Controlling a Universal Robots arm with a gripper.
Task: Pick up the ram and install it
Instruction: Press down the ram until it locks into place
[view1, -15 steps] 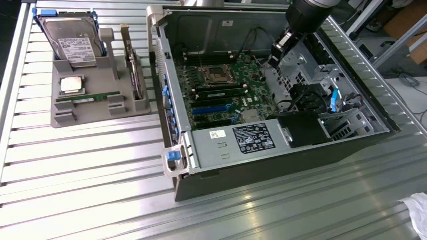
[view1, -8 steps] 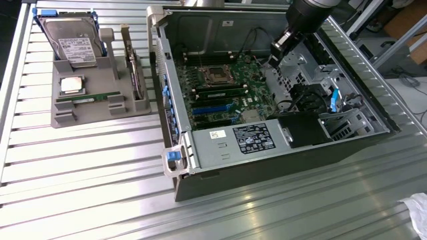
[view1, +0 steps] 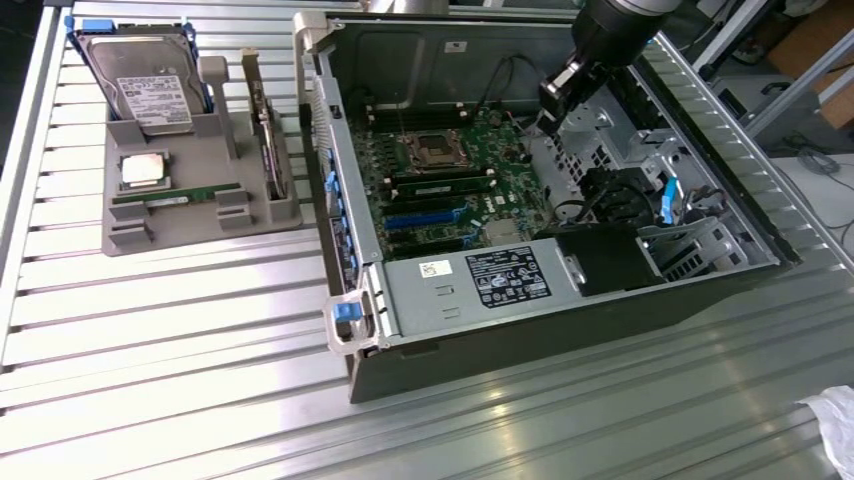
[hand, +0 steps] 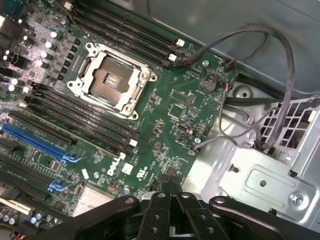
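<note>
A ram stick (view1: 174, 197), long, green and narrow, lies flat in the grey holder (view1: 200, 235) at the exterior view's left. Another green stick (view1: 441, 186) appears to sit among the black memory slots (hand: 85, 112) just below the empty CPU socket (hand: 111, 80), inside the open computer case (view1: 561, 300). My gripper (view1: 555, 100) hangs over the far side of the motherboard (hand: 170, 125), beside the metal drive cage, far from the holder. Its black fingers (hand: 165, 197) are shut together with nothing between them.
The holder also carries a silver hard drive (view1: 144, 85), a square CPU chip (view1: 143, 170) and a thin board standing on edge (view1: 274, 150). Black cables (hand: 280, 75) loop over the metal bracket (hand: 265, 180). The ribbed metal table (view1: 174, 340) surrounds the case.
</note>
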